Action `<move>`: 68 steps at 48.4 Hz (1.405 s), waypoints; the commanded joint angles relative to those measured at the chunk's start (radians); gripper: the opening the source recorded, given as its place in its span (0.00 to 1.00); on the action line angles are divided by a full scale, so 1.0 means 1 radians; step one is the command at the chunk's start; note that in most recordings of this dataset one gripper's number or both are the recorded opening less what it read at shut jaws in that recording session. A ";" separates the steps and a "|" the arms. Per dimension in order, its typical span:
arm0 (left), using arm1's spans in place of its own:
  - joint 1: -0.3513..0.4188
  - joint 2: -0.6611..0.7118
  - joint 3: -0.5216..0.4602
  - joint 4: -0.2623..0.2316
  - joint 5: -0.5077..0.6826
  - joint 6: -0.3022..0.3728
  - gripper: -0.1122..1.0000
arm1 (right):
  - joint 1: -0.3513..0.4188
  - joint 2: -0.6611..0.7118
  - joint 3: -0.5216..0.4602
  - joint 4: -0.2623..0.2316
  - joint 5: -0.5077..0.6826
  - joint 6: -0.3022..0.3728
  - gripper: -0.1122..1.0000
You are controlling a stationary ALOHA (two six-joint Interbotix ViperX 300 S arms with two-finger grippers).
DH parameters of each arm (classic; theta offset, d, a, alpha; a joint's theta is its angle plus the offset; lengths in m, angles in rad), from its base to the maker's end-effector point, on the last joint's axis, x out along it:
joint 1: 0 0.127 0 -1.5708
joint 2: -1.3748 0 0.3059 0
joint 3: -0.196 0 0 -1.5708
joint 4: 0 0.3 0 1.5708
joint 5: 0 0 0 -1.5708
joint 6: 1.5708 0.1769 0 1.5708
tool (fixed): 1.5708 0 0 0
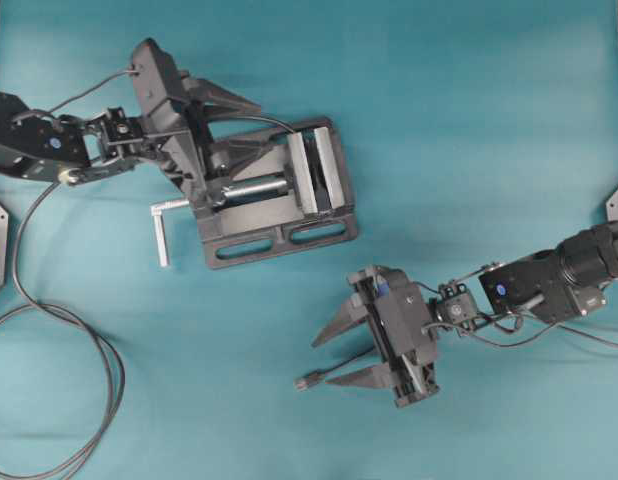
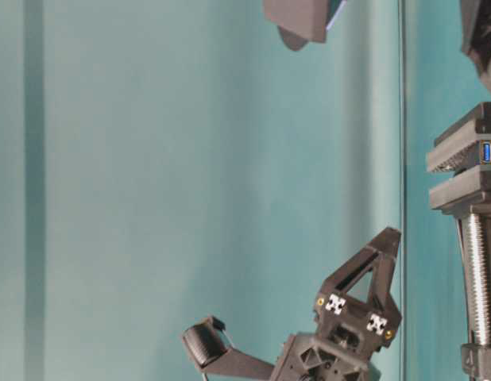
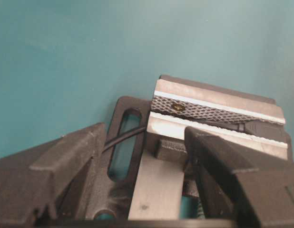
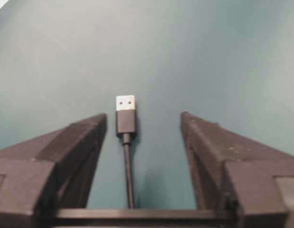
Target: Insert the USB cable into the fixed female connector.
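Thin black USB cable with stubby male plug (image 4: 126, 121) lies loose on teal desk (image 1: 469, 120) between spread right end effector (image 1: 339, 352) fingers; not grasped. Left end effector (image 1: 229, 125) spread at grey metal vise (image 1: 319, 175) clamping small dark female connector (image 3: 261, 128). Insertion undone.

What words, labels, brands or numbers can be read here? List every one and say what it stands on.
No readable text shows in any view.
The black right gripper carries two small black-and-white checker markers: patterns, not letters.
The grey metal vise, the black male USB plug and the teal table cloth bear no markings.
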 commanded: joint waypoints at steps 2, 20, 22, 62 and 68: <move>-0.002 -0.028 -0.002 0.003 -0.006 -0.008 0.83 | 0.000 0.002 -0.015 0.000 -0.032 0.000 0.63; -0.002 -0.028 -0.002 0.003 -0.003 -0.008 0.83 | 0.015 0.080 -0.072 -0.003 -0.127 0.000 0.63; -0.002 -0.028 -0.002 0.003 -0.003 -0.008 0.83 | 0.021 0.080 -0.075 -0.003 -0.124 0.000 0.63; -0.021 -0.018 -0.008 0.003 -0.011 -0.009 0.83 | 0.014 0.138 -0.074 -0.003 -0.091 -0.003 0.61; -0.021 -0.017 -0.009 0.003 -0.011 -0.009 0.83 | 0.003 0.138 -0.071 -0.003 -0.091 -0.008 0.59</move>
